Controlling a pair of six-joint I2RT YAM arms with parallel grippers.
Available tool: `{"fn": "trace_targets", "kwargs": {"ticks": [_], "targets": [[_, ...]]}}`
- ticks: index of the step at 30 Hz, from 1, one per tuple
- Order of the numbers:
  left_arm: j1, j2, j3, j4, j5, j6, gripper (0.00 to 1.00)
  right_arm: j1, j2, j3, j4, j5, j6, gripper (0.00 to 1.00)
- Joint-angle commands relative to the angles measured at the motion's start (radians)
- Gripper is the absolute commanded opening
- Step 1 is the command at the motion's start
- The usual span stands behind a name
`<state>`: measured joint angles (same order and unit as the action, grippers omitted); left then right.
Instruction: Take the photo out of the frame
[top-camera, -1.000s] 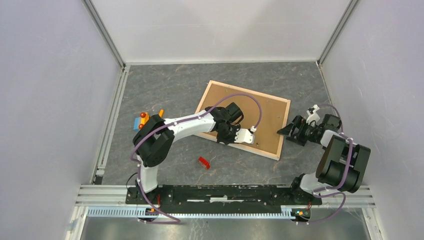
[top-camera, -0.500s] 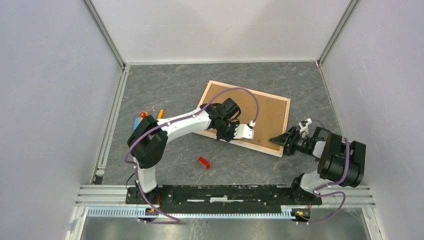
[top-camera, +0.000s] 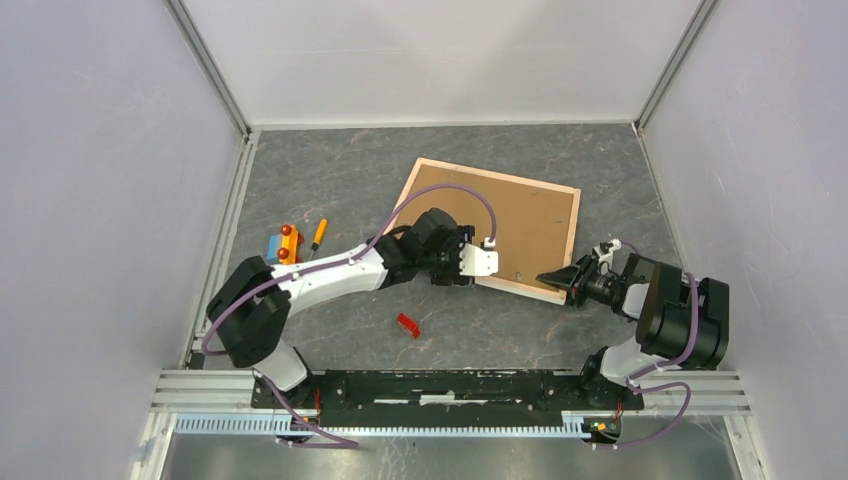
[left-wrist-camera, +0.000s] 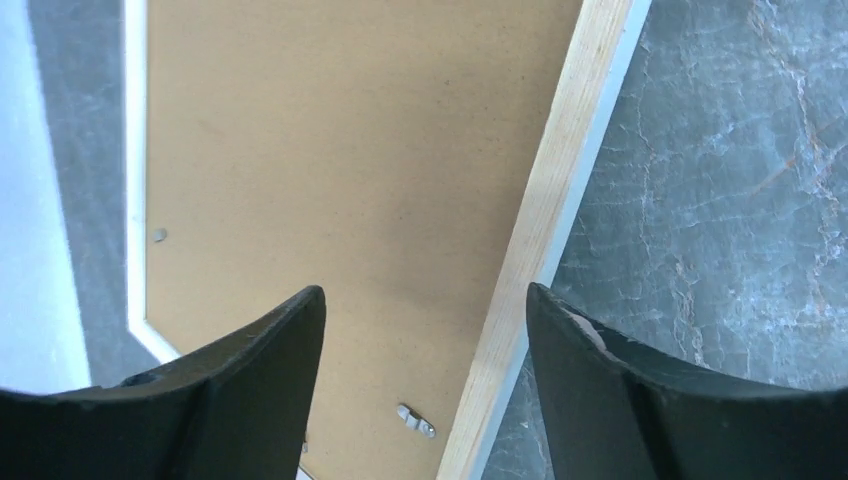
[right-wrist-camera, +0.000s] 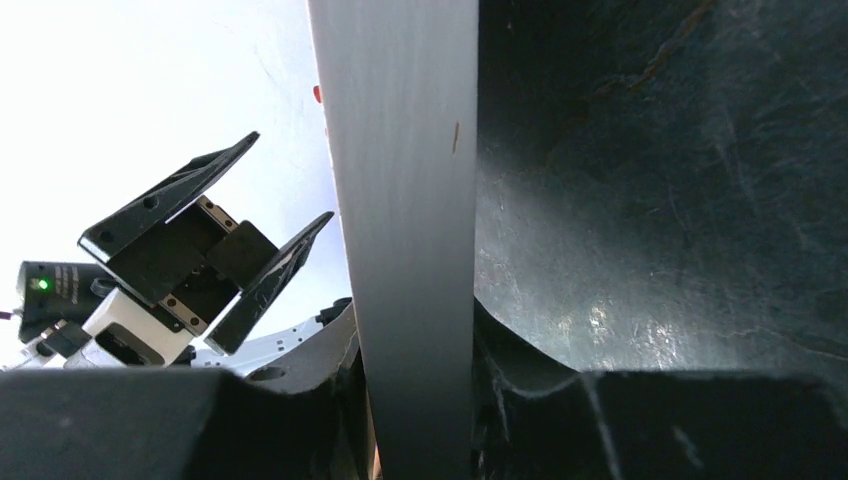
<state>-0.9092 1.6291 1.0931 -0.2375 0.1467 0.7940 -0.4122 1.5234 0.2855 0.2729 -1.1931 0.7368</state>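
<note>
The frame (top-camera: 573, 235), a large rectangular picture frame with pale wood edges and a thin white border, lies back-up on the grey marbled bench (top-camera: 330, 180). In the top view it sits just right of centre, turned at a slant. Its plain brown backing board (top-camera: 520, 220) fills the back, so the photo cannot be seen.

The left hand (top-camera: 465, 265) is at the frame's lower long edge, in the middle of the top view. In the left wrist view this hand (left-wrist-camera: 420, 300) is spread wide and holds nothing. One black finger is over the backing board (left-wrist-camera: 330, 150), the other over the bench (left-wrist-camera: 720, 180), with the pale wood edge (left-wrist-camera: 550, 220) running between them. The fingers do not touch anything. A small metal tab (left-wrist-camera: 415, 420) sits on the board beside that edge, at the bottom of the view.

The right hand (top-camera: 560, 278) is at the frame's lower right corner. In the right wrist view the frame's edge (right-wrist-camera: 410, 200) runs as a grey strip up between its dark fingers (right-wrist-camera: 500, 360), which are closed against it on both sides. The spread left hand (right-wrist-camera: 290, 180) shows at the left of that view.

A small red piece (top-camera: 407, 325) lies on the bench below the frame. A blue and orange toy (top-camera: 283, 243) and an orange stick (top-camera: 318, 233) lie at centre left.
</note>
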Motion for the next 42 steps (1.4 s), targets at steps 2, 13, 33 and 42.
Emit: {"fn": "trace_targets", "kwargs": {"ticks": [2, 13, 33, 42], "targets": [[-0.043, -0.094, -0.129, 0.284, -0.097, 0.077, 0.83, 0.007, -0.031, 0.002, -0.032, -0.044, 0.049, 0.05], [-0.133, -0.136, -0.246, 0.323, -0.041, 0.133, 0.89, 0.009, -0.087, 0.017, -0.142, -0.040, 0.063, 0.00], [-0.185, 0.144, -0.219, 0.775, -0.371, 0.269, 0.58, 0.025, -0.142, 0.054, -0.509, -0.067, -0.092, 0.00], [-0.172, 0.091, -0.190, 0.724, -0.381, 0.332, 0.02, 0.027, -0.133, 0.126, -0.556, -0.060, -0.145, 0.59]]}}
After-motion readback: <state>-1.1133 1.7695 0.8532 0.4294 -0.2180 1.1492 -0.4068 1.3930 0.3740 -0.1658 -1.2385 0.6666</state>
